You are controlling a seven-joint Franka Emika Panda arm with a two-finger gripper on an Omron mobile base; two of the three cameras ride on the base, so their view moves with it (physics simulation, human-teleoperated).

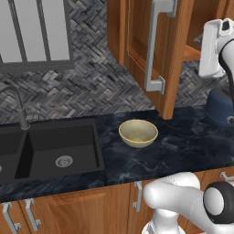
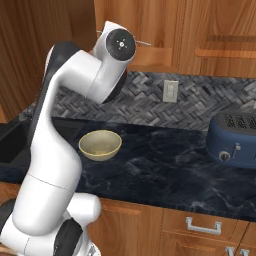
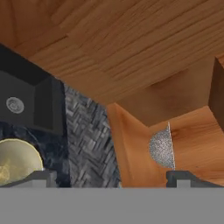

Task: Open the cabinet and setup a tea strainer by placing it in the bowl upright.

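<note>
The cabinet (image 1: 151,50) door stands open; the tea strainer (image 3: 162,148) sits inside on its shelf, ungrasped, jaws spread wide near it; the bowl (image 1: 138,133) waits empty on the worktop (image 1: 183,146)

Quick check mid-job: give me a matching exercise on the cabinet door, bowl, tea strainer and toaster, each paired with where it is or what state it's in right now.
Things:
1. cabinet door
2. bowl
3. tea strainer
4. toaster

Places or states:
A. inside the cabinet, on its side
B. swung open
C. on the counter, at the right end
D. on the counter beside the sink, nothing in it

Pairs: 1-B, 2-D, 3-A, 4-C
</note>
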